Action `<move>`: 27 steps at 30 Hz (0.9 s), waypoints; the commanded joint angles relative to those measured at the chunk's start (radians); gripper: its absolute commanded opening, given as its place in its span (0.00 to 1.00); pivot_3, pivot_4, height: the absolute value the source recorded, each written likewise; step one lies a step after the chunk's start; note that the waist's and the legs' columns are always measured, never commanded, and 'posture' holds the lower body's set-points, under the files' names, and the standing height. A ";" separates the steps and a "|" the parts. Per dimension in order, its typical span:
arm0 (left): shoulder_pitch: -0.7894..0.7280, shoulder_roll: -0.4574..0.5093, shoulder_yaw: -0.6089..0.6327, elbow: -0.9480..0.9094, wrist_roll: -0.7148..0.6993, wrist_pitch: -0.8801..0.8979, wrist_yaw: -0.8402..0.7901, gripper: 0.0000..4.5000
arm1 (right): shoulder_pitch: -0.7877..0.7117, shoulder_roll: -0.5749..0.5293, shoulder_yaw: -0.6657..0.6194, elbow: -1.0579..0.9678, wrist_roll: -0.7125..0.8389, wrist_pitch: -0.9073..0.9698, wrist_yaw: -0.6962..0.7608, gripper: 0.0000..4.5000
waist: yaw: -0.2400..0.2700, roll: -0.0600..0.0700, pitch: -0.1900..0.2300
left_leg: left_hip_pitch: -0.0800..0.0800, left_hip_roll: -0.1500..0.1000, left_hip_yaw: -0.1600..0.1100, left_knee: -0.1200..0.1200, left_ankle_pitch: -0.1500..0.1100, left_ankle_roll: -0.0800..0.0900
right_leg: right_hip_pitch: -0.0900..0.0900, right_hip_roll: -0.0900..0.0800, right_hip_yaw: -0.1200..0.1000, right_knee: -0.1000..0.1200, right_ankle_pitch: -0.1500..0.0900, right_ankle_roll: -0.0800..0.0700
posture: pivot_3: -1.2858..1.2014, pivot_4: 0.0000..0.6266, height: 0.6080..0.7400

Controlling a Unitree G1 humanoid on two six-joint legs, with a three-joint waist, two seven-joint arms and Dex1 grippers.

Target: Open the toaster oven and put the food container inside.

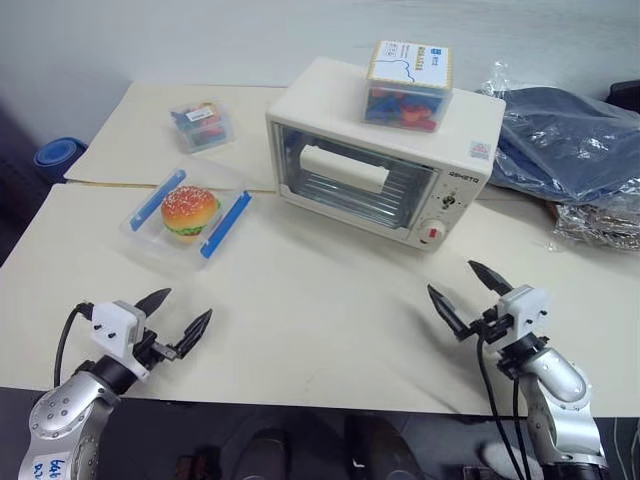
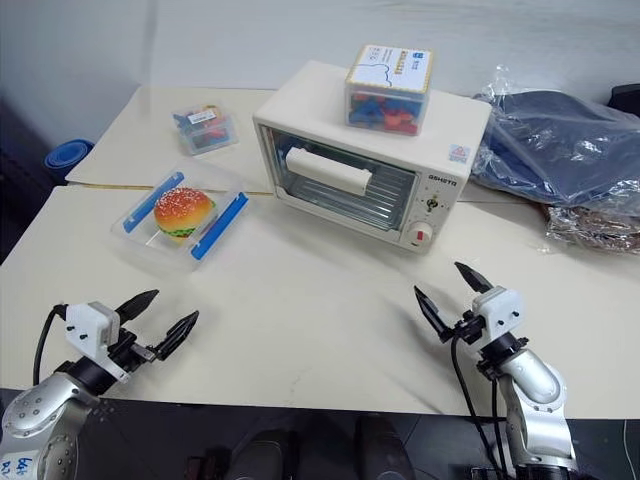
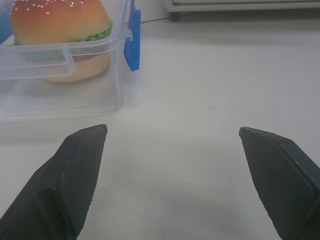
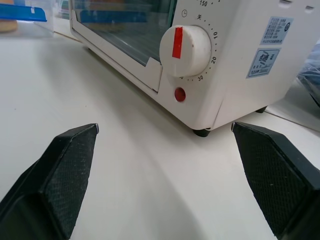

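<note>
Cream table [image 1: 330, 310], labelled box [image 1: 407, 85] atop closed toaster oven [image 1: 385, 150], perhaps bagged cloth [image 1: 565, 145] beside, both end effectors wide, empty

One toaster oven [image 1: 385, 150], three clear boxes: food container [image 1: 187, 212], small box [image 1: 201, 124], labelled box [image 1: 407, 84].

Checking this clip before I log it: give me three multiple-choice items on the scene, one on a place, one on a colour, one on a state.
1. Where does the labelled clear box stand?
A. on top of the toaster oven
B. inside the oven
C. on the table

2. What colour are the food container's side clips?
A. red
B. blue
C. green

3. How is the oven door?
A. open flat
B. removed
C. closed

Answers:
1 A: the box rests on the oven's roof.
2 B: blue clips flank the toy hamburger.
3 C: the glass door with its white bar handle stands upright against the oven front.
</note>
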 commanded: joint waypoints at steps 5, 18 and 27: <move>-0.043 0.064 0.085 -0.066 -0.254 0.150 -0.084 1.00 | -0.017 -0.061 0.062 -0.142 0.119 0.116 0.131 0.99 | -0.002 0.000 0.000 | 0.000 0.000 0.000 0.000 0.000 0.000 | 0.000 0.000 0.000 0.001 0.000 0.000 | 0.52 0.24 1.00; -0.313 0.197 0.091 -0.024 -0.405 0.276 -0.176 1.00 | -0.362 -0.037 0.150 -0.260 0.188 0.511 0.003 0.99 | -0.001 0.000 0.000 | -0.004 0.000 -0.003 0.000 0.000 -0.001 | -0.003 0.000 -0.002 -0.001 0.000 -0.001 | 0.52 0.24 1.00; -0.377 0.170 0.015 -0.050 -0.402 0.298 -0.180 1.00 | -0.505 0.031 0.195 -0.195 0.146 0.496 0.013 0.99 | -0.004 0.000 0.000 | -0.004 0.000 -0.002 0.000 0.001 -0.001 | -0.004 0.000 -0.001 0.000 0.000 -0.001 | 0.52 0.24 1.00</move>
